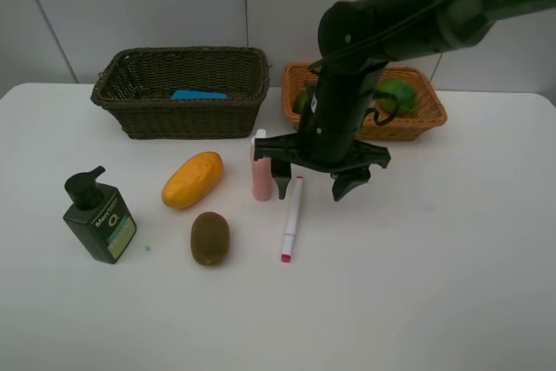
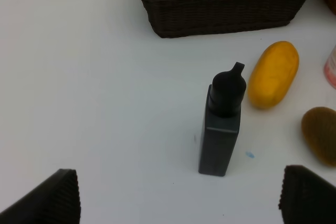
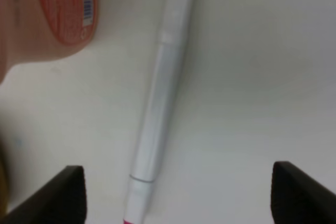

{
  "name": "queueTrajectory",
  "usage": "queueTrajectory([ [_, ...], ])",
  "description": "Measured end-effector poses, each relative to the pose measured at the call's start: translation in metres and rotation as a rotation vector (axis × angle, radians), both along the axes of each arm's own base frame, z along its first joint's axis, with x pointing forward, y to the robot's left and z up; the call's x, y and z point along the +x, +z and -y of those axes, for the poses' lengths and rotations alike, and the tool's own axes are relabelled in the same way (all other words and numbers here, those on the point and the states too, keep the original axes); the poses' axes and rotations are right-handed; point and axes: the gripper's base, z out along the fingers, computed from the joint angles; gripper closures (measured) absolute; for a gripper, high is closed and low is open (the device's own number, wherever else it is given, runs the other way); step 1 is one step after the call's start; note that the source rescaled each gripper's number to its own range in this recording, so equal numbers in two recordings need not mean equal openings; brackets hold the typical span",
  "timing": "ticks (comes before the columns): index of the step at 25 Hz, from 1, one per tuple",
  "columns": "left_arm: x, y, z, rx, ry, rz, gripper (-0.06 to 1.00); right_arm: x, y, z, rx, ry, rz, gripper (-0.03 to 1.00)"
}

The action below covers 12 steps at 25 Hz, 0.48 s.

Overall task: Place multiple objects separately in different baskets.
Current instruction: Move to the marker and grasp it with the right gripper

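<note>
My right gripper [image 1: 311, 188] is open and hangs just above the white marker [image 1: 292, 219], which lies on the table between its fingers. In the right wrist view [image 3: 178, 198] the marker [image 3: 163, 93] runs between the pads, next to the pink spray bottle [image 3: 58, 9]. The pink spray bottle [image 1: 261, 171] stands left of the gripper. The yellow mango [image 1: 192, 180], brown kiwi [image 1: 209, 237] and dark green pump bottle [image 1: 100, 215] sit to the left. The blue eraser [image 1: 198, 94] lies in the dark basket [image 1: 122, 102]. Two green fruits [image 1: 395, 93] lie in the tan basket [image 1: 421, 123]. My left gripper [image 2: 178, 203] is open and empty, back from the pump bottle [image 2: 220, 129].
The white table reaches a white wall behind both baskets. The right arm crosses over the tan basket. The left wrist view also shows the mango [image 2: 273, 74], the kiwi [image 2: 320, 135] and the dark basket [image 2: 226, 9].
</note>
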Motion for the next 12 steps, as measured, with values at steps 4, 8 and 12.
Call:
queueTrajectory([
  [4, 0.0, 0.0, 0.0, 0.0, 0.0, 0.0, -0.06, -0.001, -0.007, -0.007, 0.02, -0.005, 0.006, 0.14],
  [8, 0.0, 0.0, 0.0, 0.0, 0.0, 0.0, -0.06, -0.001, -0.012, -0.01, 0.018, -0.023, -0.001, 0.14],
  [12, 0.0, 0.0, 0.0, 0.0, 0.0, 0.0, -0.06, -0.002, -0.021, -0.012, 0.009, -0.039, -0.022, 0.14],
])
